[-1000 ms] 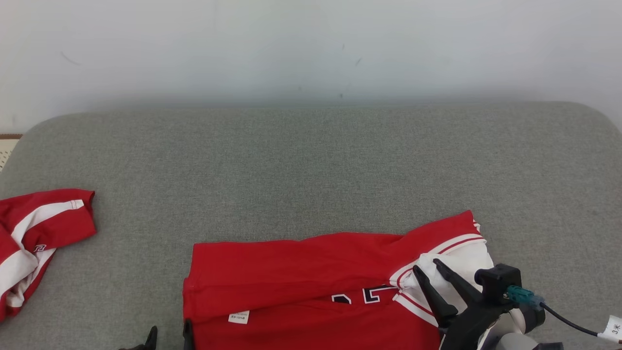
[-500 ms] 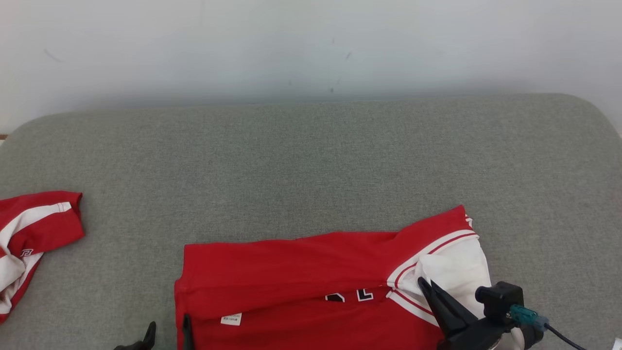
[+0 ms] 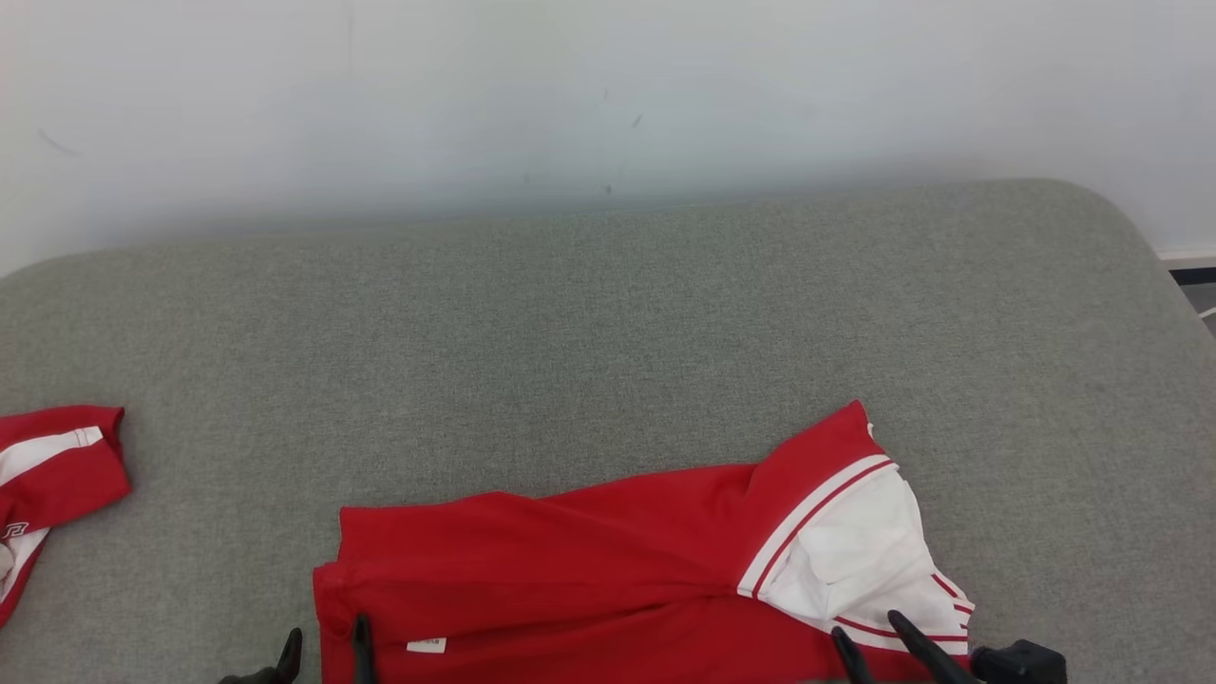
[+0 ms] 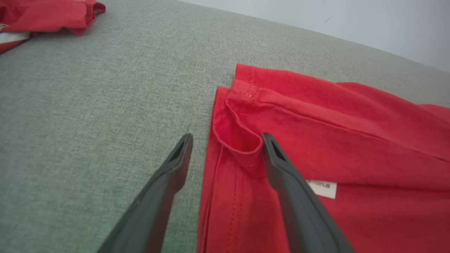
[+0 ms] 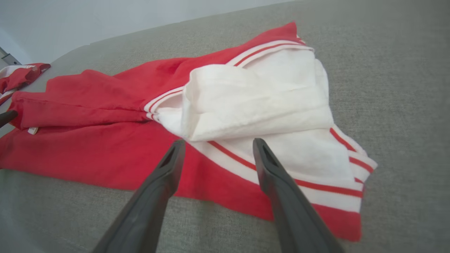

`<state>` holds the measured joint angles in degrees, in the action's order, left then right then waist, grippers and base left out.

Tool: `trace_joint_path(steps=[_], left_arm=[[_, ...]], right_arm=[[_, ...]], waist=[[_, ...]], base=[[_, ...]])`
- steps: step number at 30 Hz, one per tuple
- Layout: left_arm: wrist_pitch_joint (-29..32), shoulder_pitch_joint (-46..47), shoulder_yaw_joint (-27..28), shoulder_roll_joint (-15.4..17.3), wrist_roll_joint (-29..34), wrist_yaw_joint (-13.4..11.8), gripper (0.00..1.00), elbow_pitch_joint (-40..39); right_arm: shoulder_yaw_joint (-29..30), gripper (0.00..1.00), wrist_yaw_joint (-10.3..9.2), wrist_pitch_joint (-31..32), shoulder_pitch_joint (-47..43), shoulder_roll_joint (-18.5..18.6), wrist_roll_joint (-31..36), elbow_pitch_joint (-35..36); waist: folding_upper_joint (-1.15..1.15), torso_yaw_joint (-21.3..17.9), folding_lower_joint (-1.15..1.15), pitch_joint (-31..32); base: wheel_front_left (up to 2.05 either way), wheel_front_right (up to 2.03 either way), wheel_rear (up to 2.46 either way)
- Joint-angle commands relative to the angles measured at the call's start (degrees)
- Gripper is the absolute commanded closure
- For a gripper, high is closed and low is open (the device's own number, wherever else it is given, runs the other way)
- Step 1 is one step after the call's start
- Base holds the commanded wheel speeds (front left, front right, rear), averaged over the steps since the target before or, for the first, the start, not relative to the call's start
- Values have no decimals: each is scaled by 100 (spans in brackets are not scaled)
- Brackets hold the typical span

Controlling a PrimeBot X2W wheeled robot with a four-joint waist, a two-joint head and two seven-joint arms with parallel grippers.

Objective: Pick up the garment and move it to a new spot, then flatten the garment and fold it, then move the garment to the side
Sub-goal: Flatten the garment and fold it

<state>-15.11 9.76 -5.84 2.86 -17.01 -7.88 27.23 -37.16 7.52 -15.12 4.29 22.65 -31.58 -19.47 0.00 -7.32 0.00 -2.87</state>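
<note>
L gripper (image 4: 226,137) stands wide, holding nothing: one finger over the grey fabric cushion (image 4: 88,105), the other over the hem corner of the red-and-white cloth jersey (image 4: 351,123), w/ a small fold of hem btwn them and a white label (image 4: 321,188) just beside. R gripper (image 5: 218,141) is also wide and empty, tips over the jersey's white striped sleeve. Jersey lies folded lengthwise near the cushion's front edge. A 2nd red-and-white garment (image 3: 57,465) sits well apart at far left.
</note>
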Motion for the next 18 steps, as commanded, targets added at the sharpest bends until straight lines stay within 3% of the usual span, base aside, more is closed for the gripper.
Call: trace_joint_path(steps=[1,8,18], left_arm=[[-6,-23,18,8,78,3,0,-2],[-6,-80,1,8,77,8,0,5],[-6,-26,-112,8,66,48,0,50]], right_arm=[[113,0,-7,-1,-92,-11,49,41],[734,0,-7,-1,-96,-183,306,350],[631,0,-7,-1,611,-107,432,-308]], waist=[[0,-14,0,14],[0,-37,0,48],[0,125,0,25]], base=[[0,0,0],[0,0,0],[0,0,0]])
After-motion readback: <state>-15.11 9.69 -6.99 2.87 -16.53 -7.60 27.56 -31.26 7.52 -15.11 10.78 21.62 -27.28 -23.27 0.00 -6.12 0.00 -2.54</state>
